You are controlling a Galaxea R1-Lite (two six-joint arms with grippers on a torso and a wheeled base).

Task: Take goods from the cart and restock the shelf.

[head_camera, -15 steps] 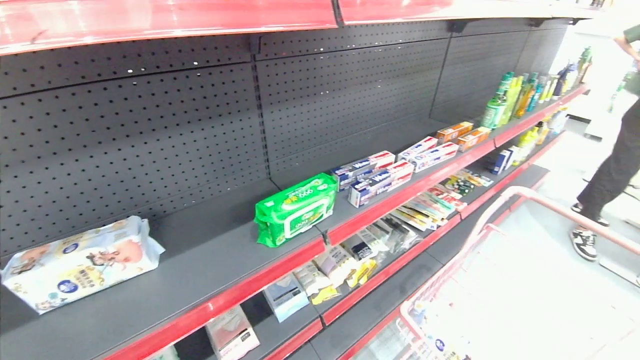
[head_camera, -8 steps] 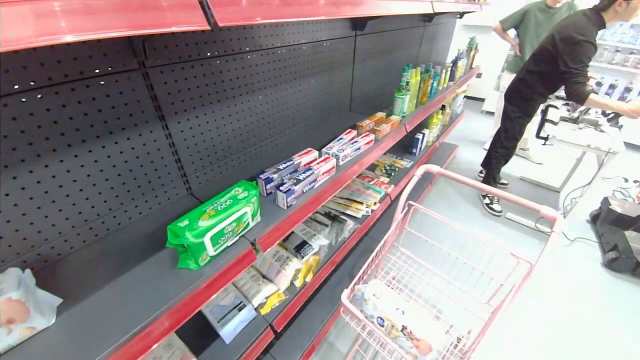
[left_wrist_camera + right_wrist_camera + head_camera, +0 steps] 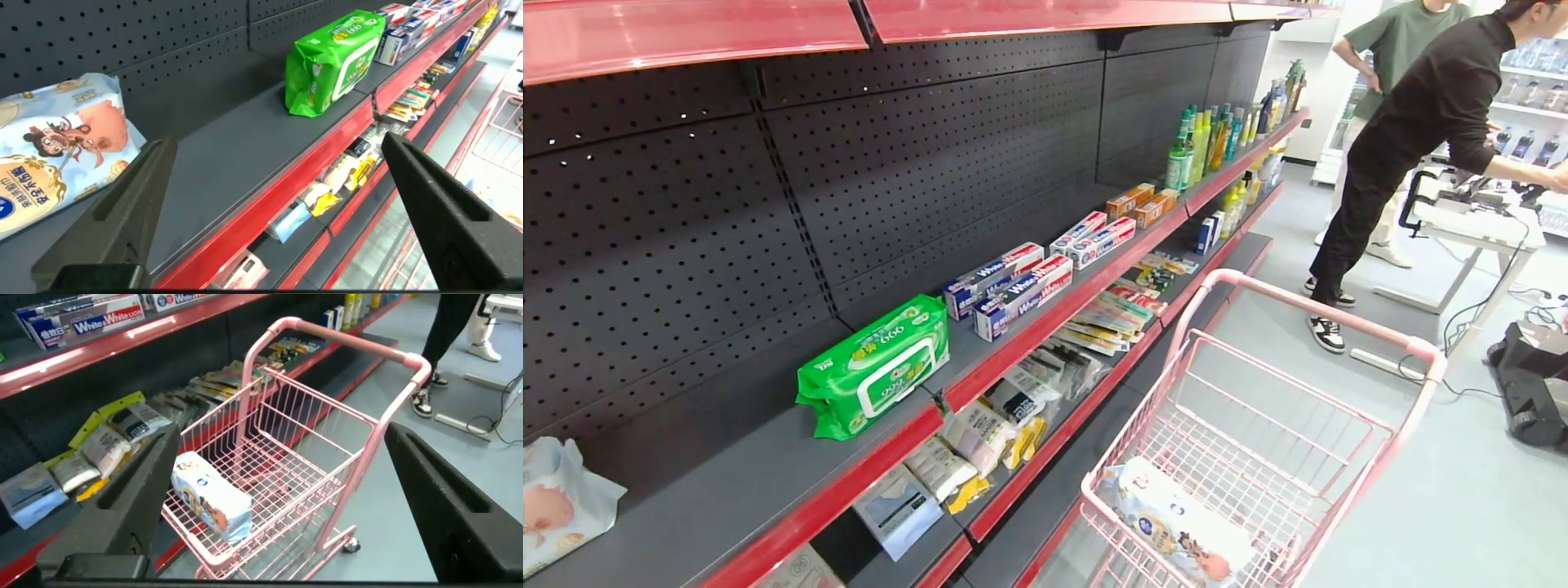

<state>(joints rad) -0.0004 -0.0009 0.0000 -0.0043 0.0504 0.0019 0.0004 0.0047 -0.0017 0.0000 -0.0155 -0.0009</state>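
Note:
A pink wire cart [image 3: 1347, 327] stands on the floor beside the shelf, with a white pack of baby wipes [image 3: 1180, 527] lying in its basket. The right wrist view looks down on the cart [image 3: 343, 347] and that pack [image 3: 211, 498], with my right gripper [image 3: 279, 433] open above them and holding nothing. On the grey middle shelf [image 3: 768, 457] lie a green wipes pack [image 3: 874, 367] and, at the far left, a white baby-wipes pack [image 3: 560, 502]. My left gripper [image 3: 276, 143] hangs open in front of the shelf board, between the white pack [image 3: 57, 159] and the green pack [image 3: 333, 49].
Toothpaste boxes [image 3: 1013, 286] and bottles [image 3: 1201, 147] line the shelf further right. The lower shelf holds several small packets [image 3: 1013, 408]. A black bag [image 3: 1531, 384] and cables lie on the floor past the cart. Bare shelf board lies between the two wipe packs.
The head view swung to the right a second ago, bringing the cart into sight, and has held nearly still since. The goods on the shelf have not moved.

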